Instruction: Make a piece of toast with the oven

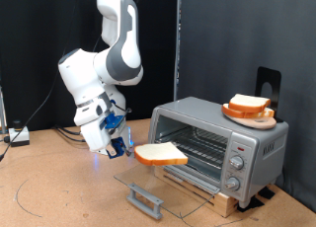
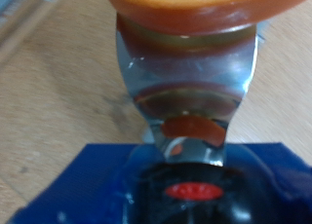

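Now, the scene by its parts:

Gripper: the gripper (image 1: 128, 150) hangs low at the exterior view's left of the oven, fingers clamped on the handle of a spatula that carries a slice; in the wrist view the metal spatula blade runs under the slice.

Piece of toast: the piece of toast (image 1: 161, 155) is held flat and level in the air, just in front of the oven's open mouth, above the lowered door.

Oven: the oven (image 1: 219, 144) stands on a wooden base on the table, glass door (image 1: 168, 184) folded down, wire rack (image 1: 196, 140) showing inside, knobs (image 1: 235, 164) at the exterior view's right.

Other slices: two more slices lie stacked on a pale pinkish plate (image 1: 244, 115) on the oven's roof.

Handling, as a judgement: the bread looks light and soft, with a firmer crust; a hard pinch would likely dent or tear it, while a loose one could let it droop or slip.

Where to hold: the spatula's handle, as now, seems the soundest place, since it leaves the far side free to meet the rack.

Risk: resting loose on the spatula, the slice may sag or tilt.
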`<state>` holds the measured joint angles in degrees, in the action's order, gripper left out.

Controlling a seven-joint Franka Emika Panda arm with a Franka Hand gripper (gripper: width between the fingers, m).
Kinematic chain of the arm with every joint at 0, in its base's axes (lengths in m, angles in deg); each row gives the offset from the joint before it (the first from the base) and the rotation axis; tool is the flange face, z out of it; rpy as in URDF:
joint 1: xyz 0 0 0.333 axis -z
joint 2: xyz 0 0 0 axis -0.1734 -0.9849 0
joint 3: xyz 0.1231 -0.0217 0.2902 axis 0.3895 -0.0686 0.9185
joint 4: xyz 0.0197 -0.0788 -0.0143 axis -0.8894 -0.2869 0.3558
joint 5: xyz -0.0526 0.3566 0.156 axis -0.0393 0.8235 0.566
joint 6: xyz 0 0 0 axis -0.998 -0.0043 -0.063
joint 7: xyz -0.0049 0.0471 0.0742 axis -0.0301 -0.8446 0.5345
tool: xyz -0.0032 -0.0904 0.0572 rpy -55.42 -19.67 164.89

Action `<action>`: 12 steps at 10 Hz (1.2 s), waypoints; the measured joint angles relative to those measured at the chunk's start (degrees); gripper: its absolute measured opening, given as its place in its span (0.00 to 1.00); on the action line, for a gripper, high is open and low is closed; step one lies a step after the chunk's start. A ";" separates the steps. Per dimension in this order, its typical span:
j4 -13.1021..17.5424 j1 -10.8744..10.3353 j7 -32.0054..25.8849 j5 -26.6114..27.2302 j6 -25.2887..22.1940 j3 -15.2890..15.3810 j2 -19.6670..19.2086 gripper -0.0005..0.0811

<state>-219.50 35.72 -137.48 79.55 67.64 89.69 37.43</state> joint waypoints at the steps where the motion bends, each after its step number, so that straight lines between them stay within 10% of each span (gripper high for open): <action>1: -0.02 -0.27 -2.04 -0.36 -2.61 0.01 0.67 0.51; 12: -3.42 -11.01 0.40 0.59 10.20 16.70 8.80 0.51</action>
<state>-222.92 24.71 -137.08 80.14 77.84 106.39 46.23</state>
